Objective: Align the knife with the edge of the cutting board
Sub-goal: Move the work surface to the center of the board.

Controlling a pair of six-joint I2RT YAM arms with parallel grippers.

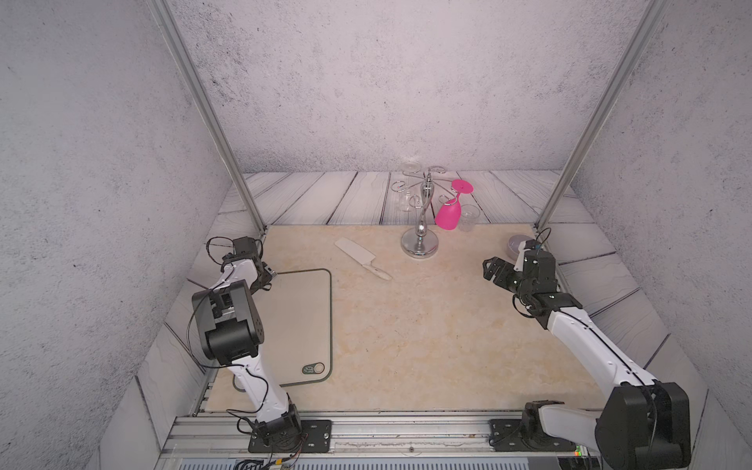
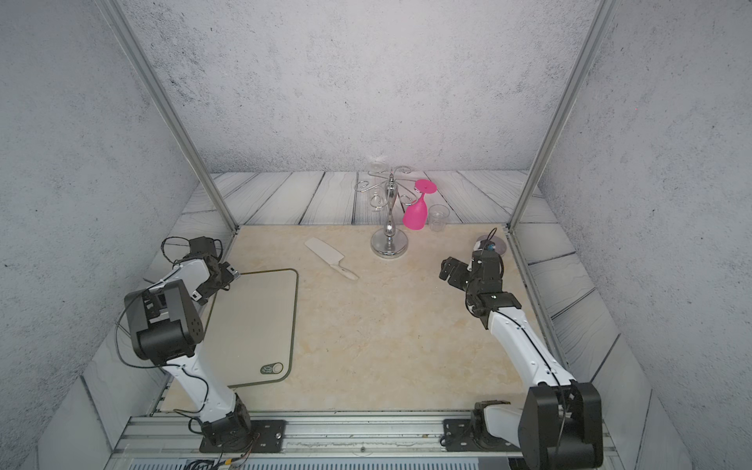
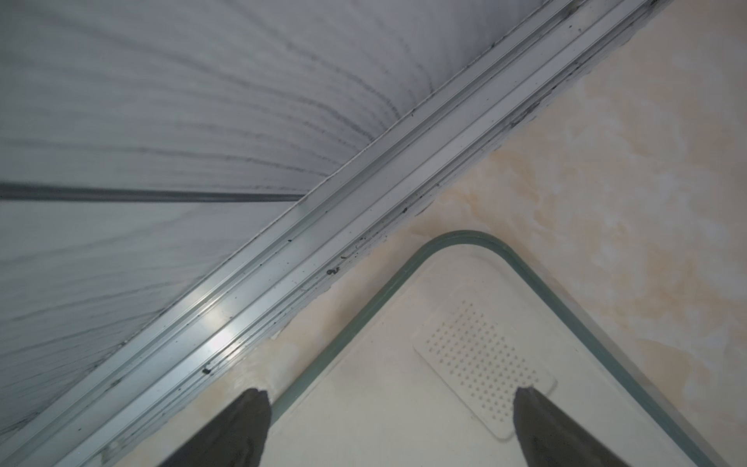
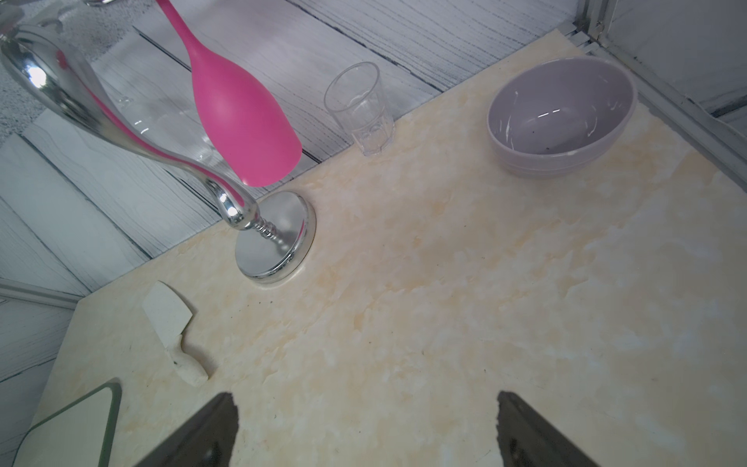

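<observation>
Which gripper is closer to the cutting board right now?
Left. The left gripper hangs open over the far corner of the cutting board. The right gripper is across the table, beyond the knife, near the grey bowl.

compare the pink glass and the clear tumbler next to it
The pink glass hangs upside down from the chrome stand; the clear tumbler stands upright on its base. The pink glass is opaque and stemmed; the clear tumbler is see-through and stemless. Both are drinking vessels, side by side.
</observation>
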